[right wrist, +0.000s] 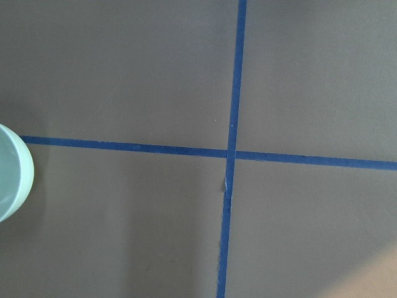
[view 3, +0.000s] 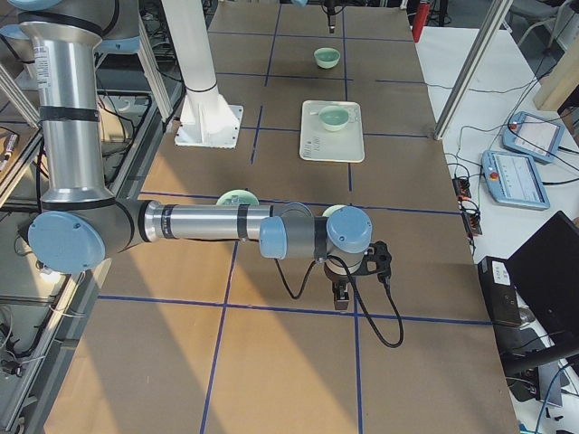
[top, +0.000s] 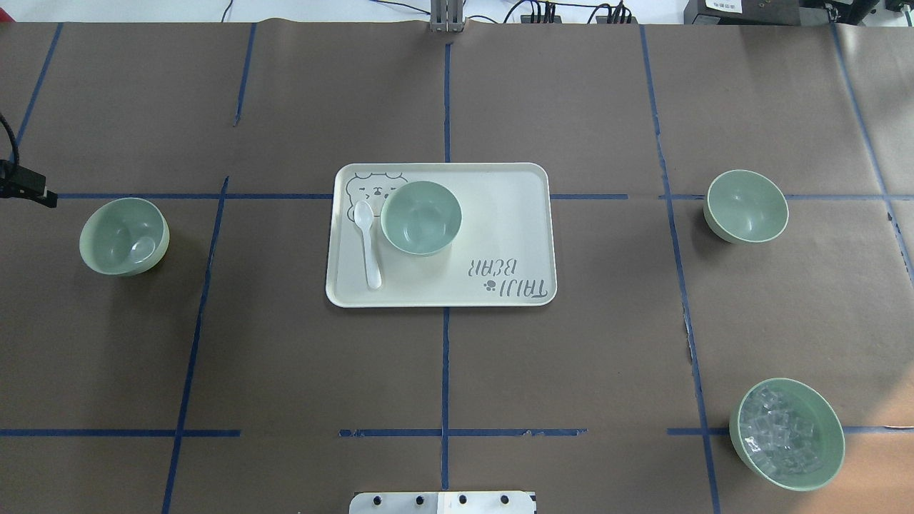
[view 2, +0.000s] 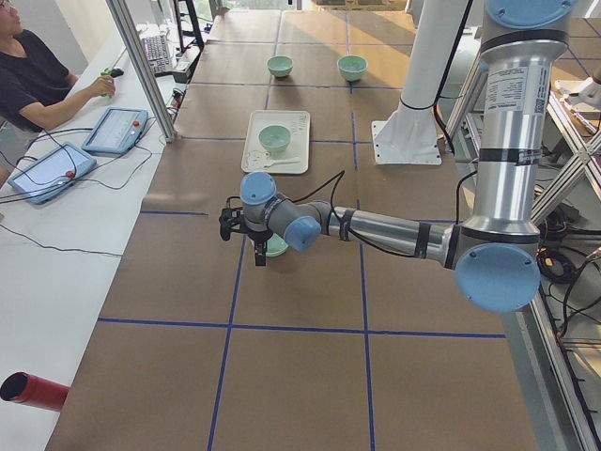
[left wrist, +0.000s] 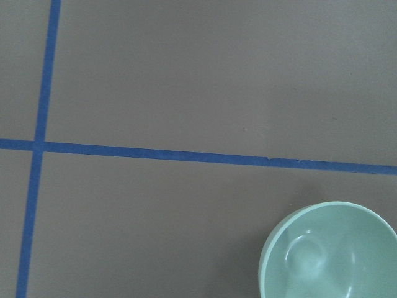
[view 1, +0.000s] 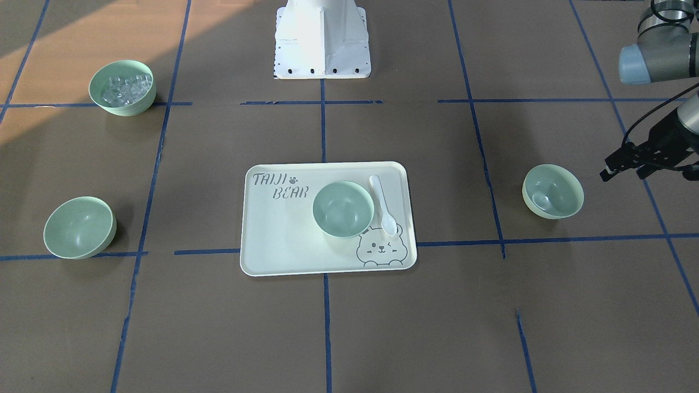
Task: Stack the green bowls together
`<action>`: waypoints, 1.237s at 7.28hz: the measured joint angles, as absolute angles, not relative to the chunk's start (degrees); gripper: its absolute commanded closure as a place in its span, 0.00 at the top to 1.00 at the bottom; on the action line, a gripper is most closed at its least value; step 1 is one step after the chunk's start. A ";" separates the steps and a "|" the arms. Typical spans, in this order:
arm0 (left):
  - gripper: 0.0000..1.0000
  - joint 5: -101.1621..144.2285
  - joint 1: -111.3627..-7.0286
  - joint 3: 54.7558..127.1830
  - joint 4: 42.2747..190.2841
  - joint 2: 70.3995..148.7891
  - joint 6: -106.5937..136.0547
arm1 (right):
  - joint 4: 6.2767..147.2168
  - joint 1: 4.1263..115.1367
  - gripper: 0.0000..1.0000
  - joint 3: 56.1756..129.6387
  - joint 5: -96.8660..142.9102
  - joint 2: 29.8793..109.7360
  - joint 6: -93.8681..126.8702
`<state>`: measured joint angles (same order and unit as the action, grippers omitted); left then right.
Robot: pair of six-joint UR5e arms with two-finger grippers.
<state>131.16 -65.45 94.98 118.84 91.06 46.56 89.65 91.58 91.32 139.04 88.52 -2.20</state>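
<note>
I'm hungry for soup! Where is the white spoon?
The white spoon lies on the cream tray in the middle of the table. In the overhead view it is just left of the green bowl that stands on that tray.

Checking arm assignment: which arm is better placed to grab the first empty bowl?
Probably left: the left pincer hovers beside a green bowl, partly inside its wrist view; the right wrist view catches only another bowl's edge.
</note>
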 measured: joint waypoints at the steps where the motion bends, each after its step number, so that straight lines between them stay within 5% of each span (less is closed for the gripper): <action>1: 1.00 128.82 -62.70 93.29 123.25 91.05 50.79 | 89.65 91.58 1.00 91.42 139.06 88.48 -2.20; 4: 0.91 125.39 -57.92 89.17 130.83 91.05 56.32 | 89.70 91.58 1.00 93.00 139.24 88.29 -2.09; 5: 0.78 124.73 -57.10 88.68 131.29 91.05 56.62 | 89.73 91.58 1.00 93.93 139.29 88.11 -2.07; 9: 0.04 122.91 -56.27 88.31 131.48 91.06 57.13 | 88.10 87.61 1.00 94.93 139.52 86.77 9.31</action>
<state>122.91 -56.27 88.31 131.48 91.06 57.13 88.10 87.61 94.93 139.52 86.77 9.31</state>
